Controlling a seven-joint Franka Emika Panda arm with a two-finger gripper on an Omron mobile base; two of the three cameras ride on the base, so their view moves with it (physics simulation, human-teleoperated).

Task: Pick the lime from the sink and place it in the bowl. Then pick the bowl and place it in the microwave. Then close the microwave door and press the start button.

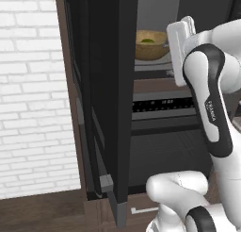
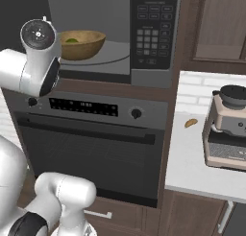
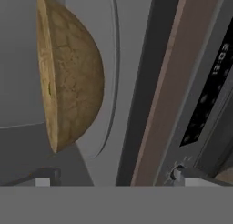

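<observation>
Bowl [image 1: 151,45] with the lime [image 1: 148,40] inside it sits in the microwave [image 1: 155,33] in the left base view, on the turntable, just beyond and to the far side of the white hand; the tool itself is hidden behind that hand here, so its spread cannot be read from this side. The microwave door [image 1: 110,99] stands swung wide open, well off to the hand's near left, its edge facing the camera. In the right base view the bowl [image 2: 79,44] rests on the glass turntable [image 2: 103,55] directly past the wrist, with the lime [image 2: 71,40] as a green patch in its hollow, and the keypad [image 2: 153,33] lies further right of it. In the hand view the tool [image 3: 111,178] has its tips spread far apart with nothing between them; the bowl [image 3: 68,79] hangs straight ahead, clear of both tips. By my judgement the bowl is delivered, and the next move turns on the door, which lies to the side of the tool, away from the bowl.
</observation>
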